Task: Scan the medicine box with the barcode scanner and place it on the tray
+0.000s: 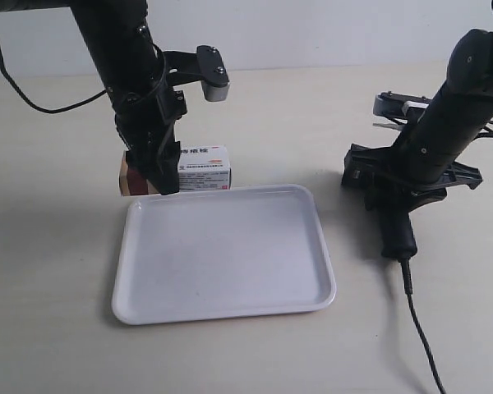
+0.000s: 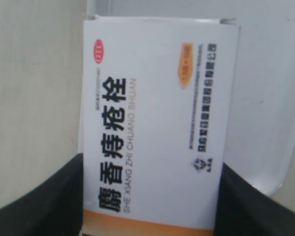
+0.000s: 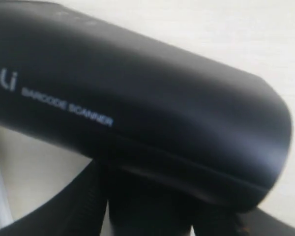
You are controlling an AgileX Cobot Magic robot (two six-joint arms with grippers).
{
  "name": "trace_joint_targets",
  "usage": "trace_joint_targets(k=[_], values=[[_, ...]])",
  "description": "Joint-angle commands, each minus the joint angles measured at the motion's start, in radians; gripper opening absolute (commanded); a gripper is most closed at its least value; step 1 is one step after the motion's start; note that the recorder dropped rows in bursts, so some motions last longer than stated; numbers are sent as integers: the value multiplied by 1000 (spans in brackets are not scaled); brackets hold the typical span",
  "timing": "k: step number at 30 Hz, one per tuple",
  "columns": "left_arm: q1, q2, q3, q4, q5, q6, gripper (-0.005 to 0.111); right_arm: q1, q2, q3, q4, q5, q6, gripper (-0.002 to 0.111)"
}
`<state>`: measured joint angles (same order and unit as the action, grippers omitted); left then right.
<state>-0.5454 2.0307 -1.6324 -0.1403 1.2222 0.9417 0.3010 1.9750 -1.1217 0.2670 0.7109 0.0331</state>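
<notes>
Exterior view: the tray (image 1: 223,253) lies flat on the table (image 1: 57,246). At its 11 o'clock corner the medicine box (image 1: 204,168) is held by the left gripper (image 1: 158,168), long axis running 3 to 9 o'clock, dark red end toward 9. At the tray's 3 o'clock, the right gripper (image 1: 398,190) clasps the barcode scanner (image 1: 397,222), handle and cable (image 1: 421,328) trailing toward 6.

Left wrist view: the box (image 2: 155,123) sits between the black fingers (image 2: 44,206), clamped at its orange-banded end, the tray (image 2: 270,98) behind.

Right wrist view: the scanner (image 3: 137,103) fills the frame, blurred; the jaws close on it.
</notes>
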Motion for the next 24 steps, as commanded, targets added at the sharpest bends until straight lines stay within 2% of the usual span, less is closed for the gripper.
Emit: trace_joint_targets(k=[1,11,20,24], values=[[-3,-11,4,-14,-1,-5,0,1,-37,-5,-38,25,-16,0],[-3,-11,4,-35,-1,51,0,4,-180,16,-61,157,-16,0],[-3,-11,4,-76,-1,211,0,140,-274,48,-63,143,-33,0],[-3,-11,4,-79,-1,231,0,173,-276,48,-58,147,-33,0]])
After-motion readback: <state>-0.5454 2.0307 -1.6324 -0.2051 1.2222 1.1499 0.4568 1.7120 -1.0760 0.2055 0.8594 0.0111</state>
